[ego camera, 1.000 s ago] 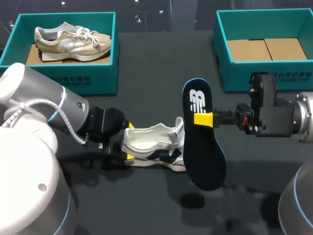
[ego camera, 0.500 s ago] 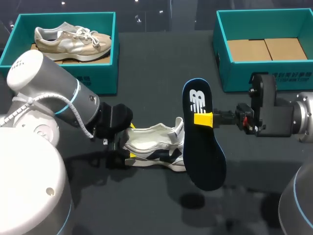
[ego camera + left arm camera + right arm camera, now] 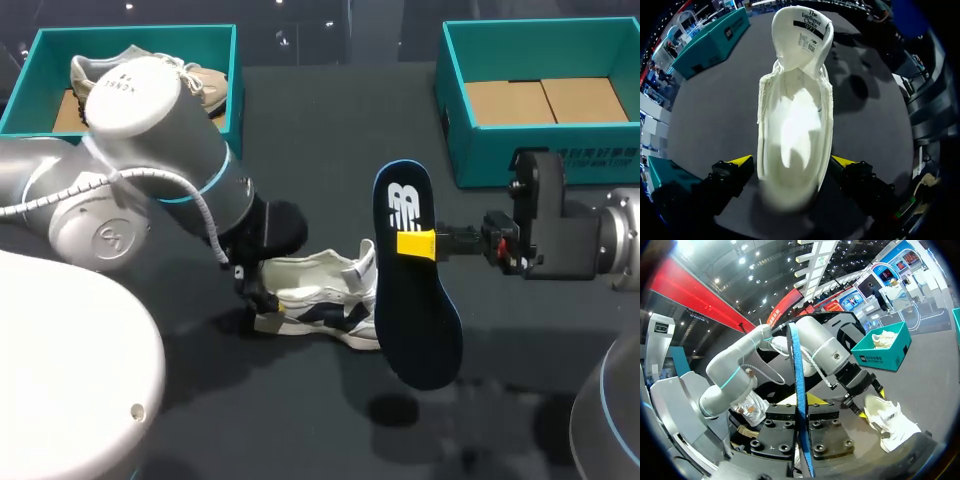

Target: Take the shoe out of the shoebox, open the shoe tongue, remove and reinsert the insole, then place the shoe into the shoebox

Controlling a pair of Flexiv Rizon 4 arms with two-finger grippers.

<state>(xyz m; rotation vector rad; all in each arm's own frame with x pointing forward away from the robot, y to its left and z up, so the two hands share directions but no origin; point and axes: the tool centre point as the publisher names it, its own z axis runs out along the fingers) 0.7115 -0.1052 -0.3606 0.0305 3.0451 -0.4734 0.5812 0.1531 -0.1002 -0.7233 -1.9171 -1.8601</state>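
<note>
A white shoe (image 3: pixel 325 300) stands upright on the dark table, its tongue (image 3: pixel 802 30) pulled open away from my left gripper. In the left wrist view the shoe (image 3: pixel 795 125) has no insole inside. Its heel sits between the spread fingers of my left gripper (image 3: pixel 792 165), which is open. In the head view that gripper (image 3: pixel 262 303) is at the heel, mostly hidden by the arm. The dark blue insole (image 3: pixel 412 290) hangs upright in the air to the shoe's right, with my right gripper (image 3: pixel 416 243) shut on it. The insole (image 3: pixel 800 390) shows edge-on between that gripper's fingers.
A teal shoebox (image 3: pixel 200 160) at the back left holds a beige shoe (image 3: pixel 205 80), partly hidden by my left arm. A second teal shoebox (image 3: pixel 480 150) at the back right holds only cardboard. The table between the boxes is bare.
My left arm has swung up and rightward, its elbow now covering part of the left box, and its gripper has shifted right around the shoe's heel. The right arm and insole have kept still.
</note>
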